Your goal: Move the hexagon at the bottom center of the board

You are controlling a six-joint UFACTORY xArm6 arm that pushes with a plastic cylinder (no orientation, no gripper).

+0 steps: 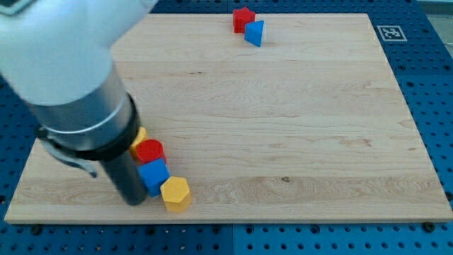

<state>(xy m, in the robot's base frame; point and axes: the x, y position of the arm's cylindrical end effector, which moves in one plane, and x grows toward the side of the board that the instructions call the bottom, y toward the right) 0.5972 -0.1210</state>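
A yellow hexagon (176, 193) lies near the board's bottom edge at the lower left. A blue block (153, 175) touches its upper left side. A red cylinder (149, 151) sits just above the blue block, and a yellow block (139, 137) pokes out behind the arm above that. The arm's large body fills the view's left, and its dark lower part (129, 180) stands right beside the blue block's left side. My tip itself shows just above the board.
A red block (243, 19) and a blue triangular block (255, 33) touch each other near the board's top edge. The wooden board (297, 127) lies on a blue pegboard table. A marker tag (389, 32) sits at the top right.
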